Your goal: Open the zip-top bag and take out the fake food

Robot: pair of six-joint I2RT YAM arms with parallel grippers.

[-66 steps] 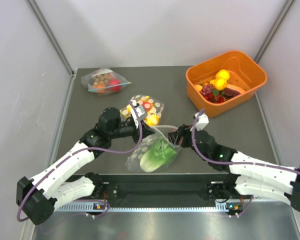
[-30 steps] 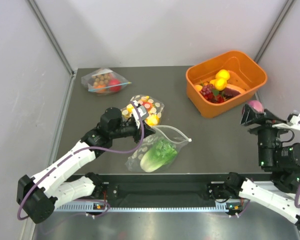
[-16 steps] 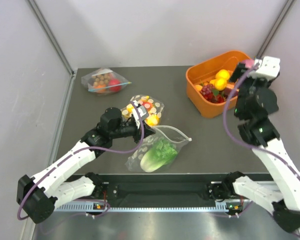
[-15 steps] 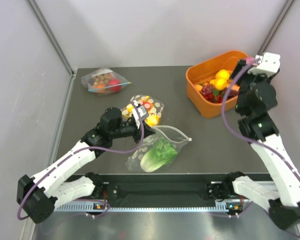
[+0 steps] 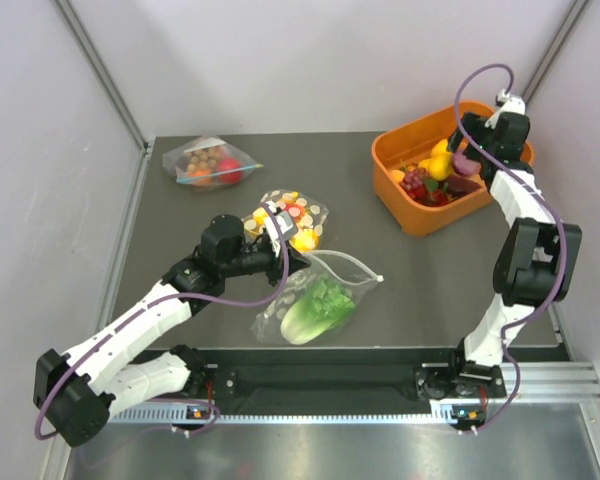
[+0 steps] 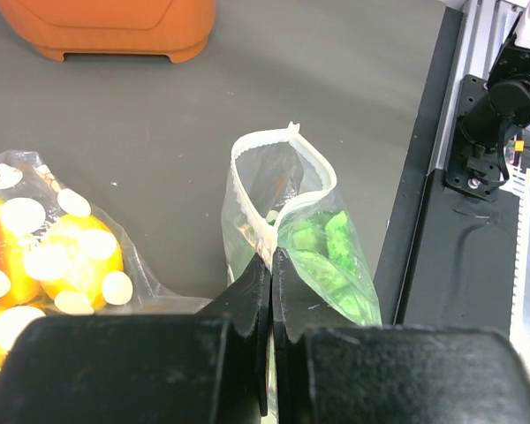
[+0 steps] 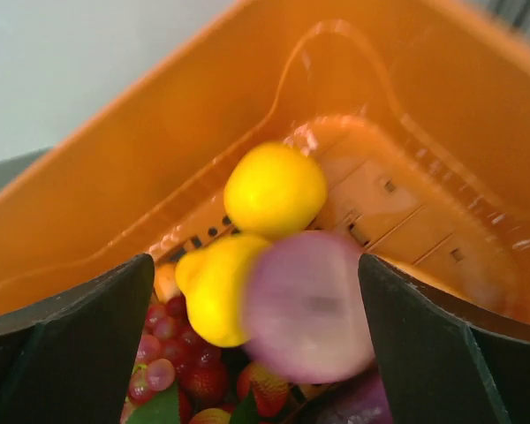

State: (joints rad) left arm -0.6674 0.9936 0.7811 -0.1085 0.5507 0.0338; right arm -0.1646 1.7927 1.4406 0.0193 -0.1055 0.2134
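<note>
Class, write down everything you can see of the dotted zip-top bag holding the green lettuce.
The zip-top bag is thin clear plastic printed with white dots, lying on the dark table near its front edge. Its white zip rim gapes open in a loop. The left end effector is shut on one side of that rim. A ruffled green lettuce fills the closed end; no purple piece shows inside.
</note>
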